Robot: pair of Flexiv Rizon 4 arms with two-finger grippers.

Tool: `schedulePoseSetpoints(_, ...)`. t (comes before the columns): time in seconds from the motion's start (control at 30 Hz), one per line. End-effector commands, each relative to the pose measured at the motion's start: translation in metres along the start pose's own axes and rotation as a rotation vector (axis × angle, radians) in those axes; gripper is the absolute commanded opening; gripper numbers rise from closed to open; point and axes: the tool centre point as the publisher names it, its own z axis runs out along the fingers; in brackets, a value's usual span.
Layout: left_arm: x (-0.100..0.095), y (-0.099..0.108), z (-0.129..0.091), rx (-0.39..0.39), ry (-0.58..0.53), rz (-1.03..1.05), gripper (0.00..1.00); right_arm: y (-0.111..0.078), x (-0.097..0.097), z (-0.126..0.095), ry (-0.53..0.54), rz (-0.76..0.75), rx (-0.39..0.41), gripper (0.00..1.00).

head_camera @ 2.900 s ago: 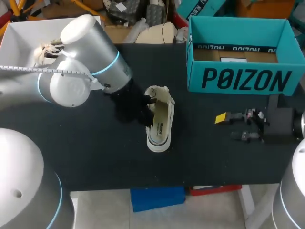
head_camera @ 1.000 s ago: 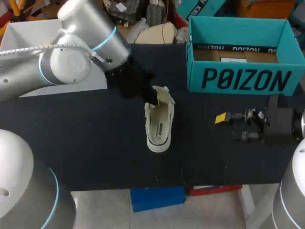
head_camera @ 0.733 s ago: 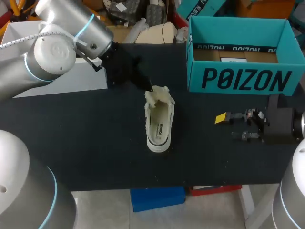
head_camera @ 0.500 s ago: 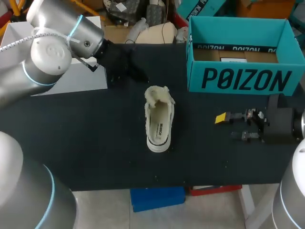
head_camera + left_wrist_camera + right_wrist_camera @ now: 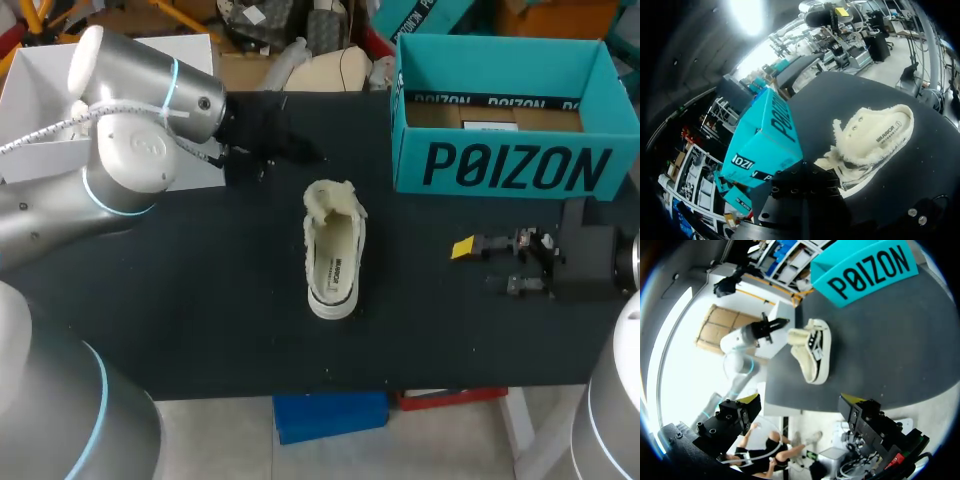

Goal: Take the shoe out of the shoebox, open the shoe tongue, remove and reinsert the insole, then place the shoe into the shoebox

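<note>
A cream low sneaker (image 5: pixel 334 255) lies sole-down in the middle of the black table (image 5: pixel 200 300), its printed insole showing through the open top. The laced, ruffled end points toward the back. My left gripper (image 5: pixel 312 155) hangs shut and empty just behind and left of that end, apart from the shoe. In the left wrist view the shoe (image 5: pixel 875 140) lies ahead of the gripper, beside the teal shoebox (image 5: pixel 765 142). My right gripper (image 5: pixel 488 266) rests open near the table's right edge, empty. In its own view the shoe (image 5: pixel 812 352) lies well ahead of the right gripper (image 5: pixel 802 401).
The open teal shoebox (image 5: pixel 515 165) stands at the back right of the table, some paper inside. A white box (image 5: pixel 45 90) sits at the back left, partly behind my left arm (image 5: pixel 140 150). Bare tabletop surrounds the shoe.
My left gripper has drawn back from the shoe's laced end, up and toward the back left, and now hangs clear of it. The shoe and my right arm have stayed put.
</note>
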Motion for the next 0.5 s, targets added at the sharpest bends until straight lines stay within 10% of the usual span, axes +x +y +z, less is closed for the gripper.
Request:
schedulePoseSetpoints(0.03, -0.002, -0.006, 0.016, -0.062, 0.023, -0.035, 0.00, 0.000, 0.000, -0.001, -0.001, 0.001, 0.001, 1.00)
schedulePoseSetpoints(0.5, -0.012, 0.003, 0.030, 0.048, 0.253, 0.137, 0.00, 0.000, 0.000, -0.001, -0.001, 0.001, 0.001, 1.00)
